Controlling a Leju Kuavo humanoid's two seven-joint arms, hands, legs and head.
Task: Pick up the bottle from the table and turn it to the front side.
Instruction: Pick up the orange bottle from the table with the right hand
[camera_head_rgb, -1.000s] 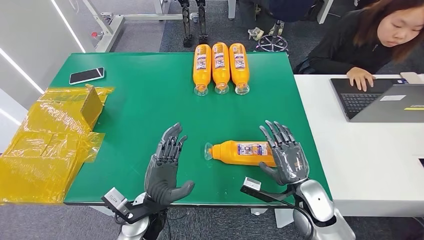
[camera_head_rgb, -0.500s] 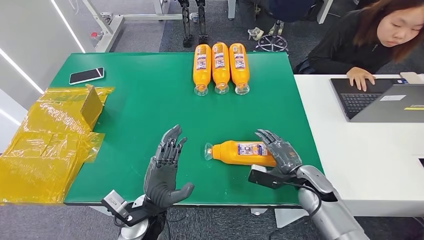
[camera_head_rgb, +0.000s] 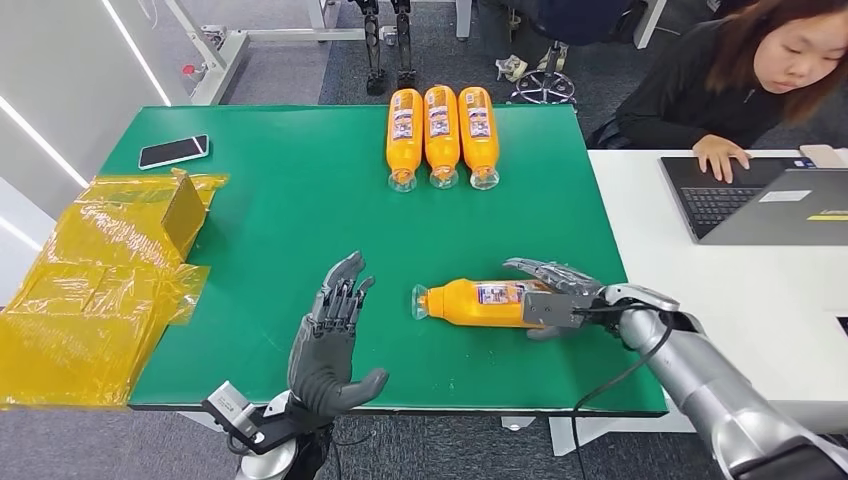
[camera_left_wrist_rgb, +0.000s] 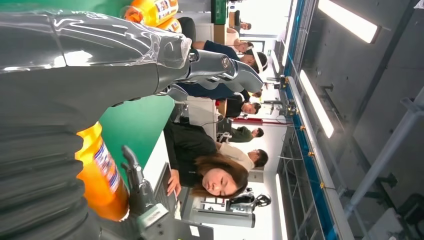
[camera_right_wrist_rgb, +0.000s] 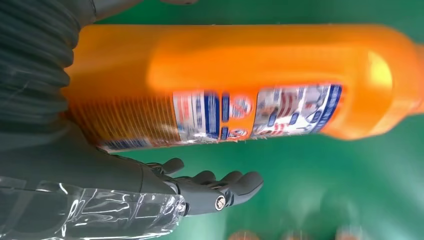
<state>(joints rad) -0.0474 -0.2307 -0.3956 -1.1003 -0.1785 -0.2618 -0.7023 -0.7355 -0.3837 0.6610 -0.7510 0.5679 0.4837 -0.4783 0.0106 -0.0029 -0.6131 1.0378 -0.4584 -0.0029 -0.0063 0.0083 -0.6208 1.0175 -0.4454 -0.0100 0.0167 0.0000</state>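
Green desk (camera_head_rgb: 300, 200): right hand (camera_head_rgb: 560, 295) has turned sideways around the bottle's (camera_head_rgb: 475, 302) base end near the front edge, fingers spread, not yet gripping; left hand (camera_head_rgb: 330, 340) open, empty.

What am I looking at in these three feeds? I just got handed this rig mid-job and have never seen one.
It is a humanoid robot with two silver arms and many-fingered hands. The wide picture is its head camera looking down at a green table; the other two come from cameras at its wrists and are turned sideways. The right hand is at the base end of a lying orange bottle, fingers around it but spread, not clearly gripping. The left hand is open, holding nothing. Three more bottles, a phone and yellow wrapping also lie there. A person works at a laptop nearby.
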